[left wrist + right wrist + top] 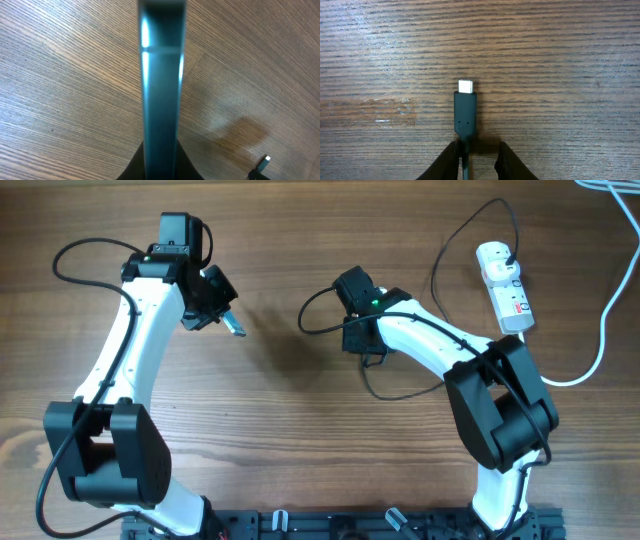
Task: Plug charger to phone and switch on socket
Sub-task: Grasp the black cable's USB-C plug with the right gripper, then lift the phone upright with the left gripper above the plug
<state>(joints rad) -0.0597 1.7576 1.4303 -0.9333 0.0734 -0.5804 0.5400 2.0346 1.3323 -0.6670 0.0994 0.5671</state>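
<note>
- the charger [465,112], a thin black cable ending in a small black plug with a silver tip, lies between the fingers of your right gripper [477,150], which stand just behind the plug body.
- those jaws are not clamped yet: one finger touches the cable, while the other shows a gap. if they close unevenly, the cable could be shoved sideways or the plug rolled off its flat.
- the hold would land on the soft cable rather than the stiff plug, so i judge the tip may droop or swing when lifted, and you'd miss the port.
- your left gripper [222,312] is clenched on the phone [161,90], a slim rectangular handset showing a glossy turquoise face, held edge-on above the wooden table [560,50].
- the phone is well apart from the plug. i can't see its port in any view, so which end faces the plug is unknown.
- the phone is pinched across a narrow part, so a push from the plug could pivot it in the fingers.
- farther out, the black cable loops under your right arm and runs to the socket [505,292], a white elongated power strip with red switch marks and a thick white lead [603,330].
- a long carry could snag that loop or tug the strip, and its switch is not yet dealt with.
</note>
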